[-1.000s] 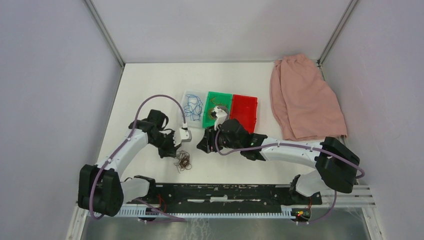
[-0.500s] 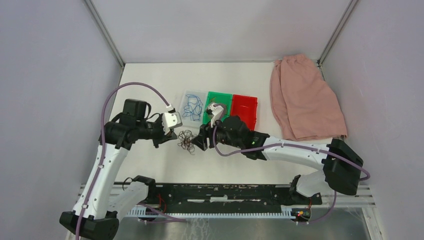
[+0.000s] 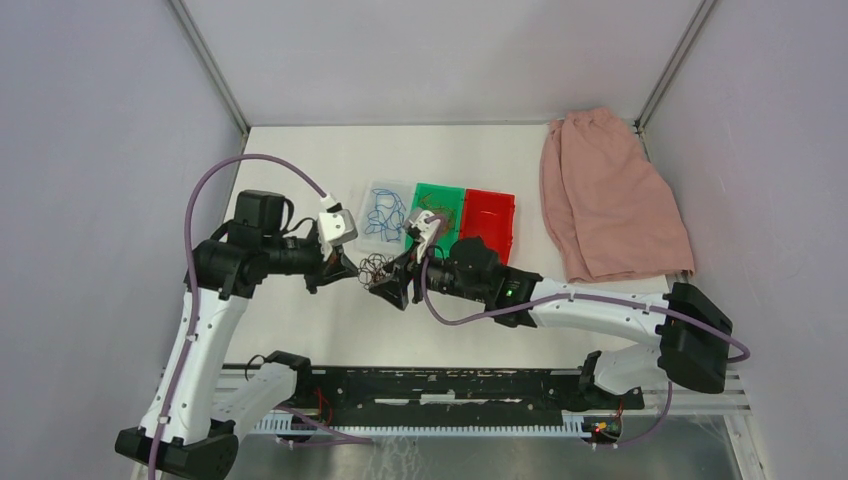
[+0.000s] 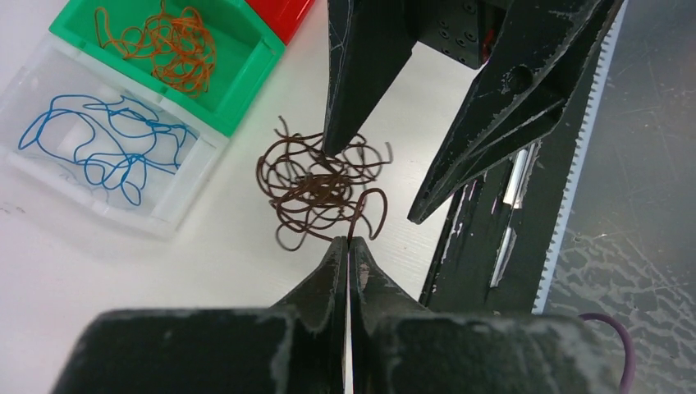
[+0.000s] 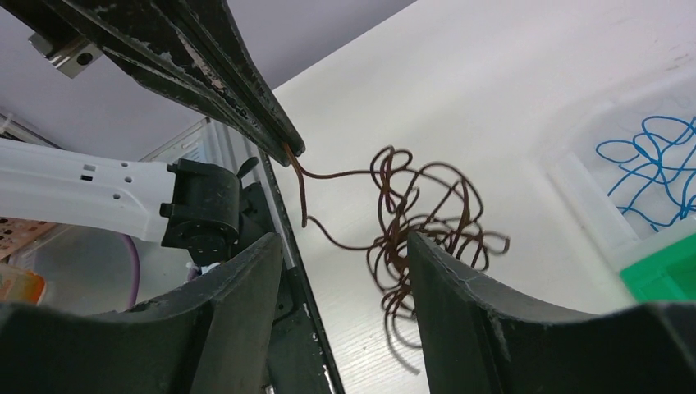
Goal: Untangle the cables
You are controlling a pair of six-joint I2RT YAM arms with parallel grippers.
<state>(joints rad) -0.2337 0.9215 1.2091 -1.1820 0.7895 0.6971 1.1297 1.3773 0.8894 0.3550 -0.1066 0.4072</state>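
Note:
A dark brown cable tangle hangs above the table, seen close in the left wrist view and the right wrist view. My left gripper is shut on one strand end of it; its tips also show from the other side. My right gripper is open, with part of the tangle dangling between its fingers and against one fingertip. Blue cables lie in a clear bin. Orange-red cables lie in a green bin.
A red bin stands right of the green one. A pink cloth lies at the back right. The black rail with the arm bases runs along the near edge. Grey walls close in both sides.
My left gripper has shut on the brown tangle, lifted it off the table and carried it slightly back. My right gripper has opened wider and risen to the tangle.

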